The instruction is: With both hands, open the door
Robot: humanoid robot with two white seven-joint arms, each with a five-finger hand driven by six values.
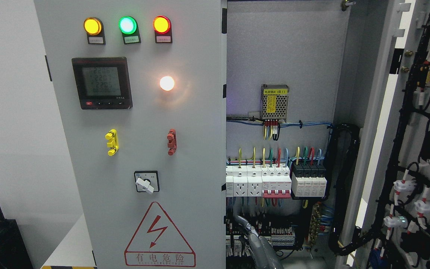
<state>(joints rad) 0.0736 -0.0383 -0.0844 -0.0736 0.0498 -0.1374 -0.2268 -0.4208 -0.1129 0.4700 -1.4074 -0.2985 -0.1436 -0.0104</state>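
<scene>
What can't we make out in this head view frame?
- Hand, head view: only gray fingers show at the bottom edge; finger state unclear.
- Other hand: out of frame.
- Meter display: digits too faint.
- Indicator light labels: too small.
- Right door: cut off by the right edge.

All I can see of my robot is one slim limb [261,244] at the bottom edge, just right of centre. It is glossy silver-grey metal with rounded, jointed segments that catch soft highlights, narrowing toward a curved tip. I cannot tell which arm it belongs to.
</scene>
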